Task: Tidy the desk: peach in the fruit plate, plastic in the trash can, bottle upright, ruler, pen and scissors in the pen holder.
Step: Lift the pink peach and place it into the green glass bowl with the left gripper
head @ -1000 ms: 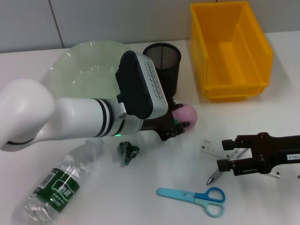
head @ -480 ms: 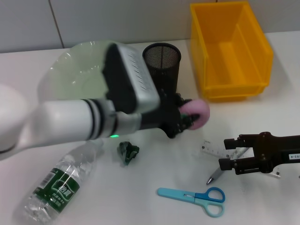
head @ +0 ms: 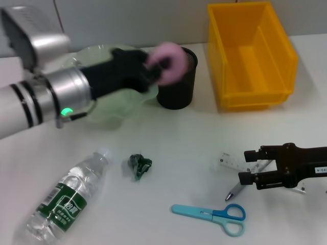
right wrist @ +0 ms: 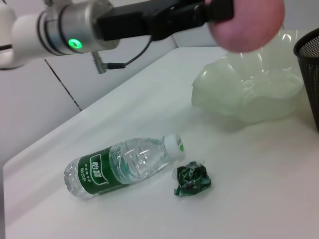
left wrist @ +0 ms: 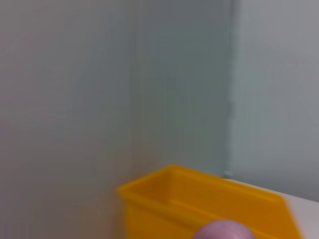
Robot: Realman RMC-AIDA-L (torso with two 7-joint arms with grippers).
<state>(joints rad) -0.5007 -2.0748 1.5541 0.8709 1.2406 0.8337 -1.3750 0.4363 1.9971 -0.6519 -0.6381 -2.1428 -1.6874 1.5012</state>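
There's the white desk [head: 168,153], broad and pale, running back to a grey panelled wall [head: 127,20] with thin dark seams between the panels. The left wrist view takes in that same wall, one seam running upright on it. From the right wrist view, the desk's edge meets the wall at an angle.

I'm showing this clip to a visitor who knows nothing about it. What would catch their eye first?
The pink peach, held up in the left gripper above the pale green fruit plate and beside the black mesh pen holder. Next, the big yellow bin at the back right, and the water bottle lying on its side at front left.
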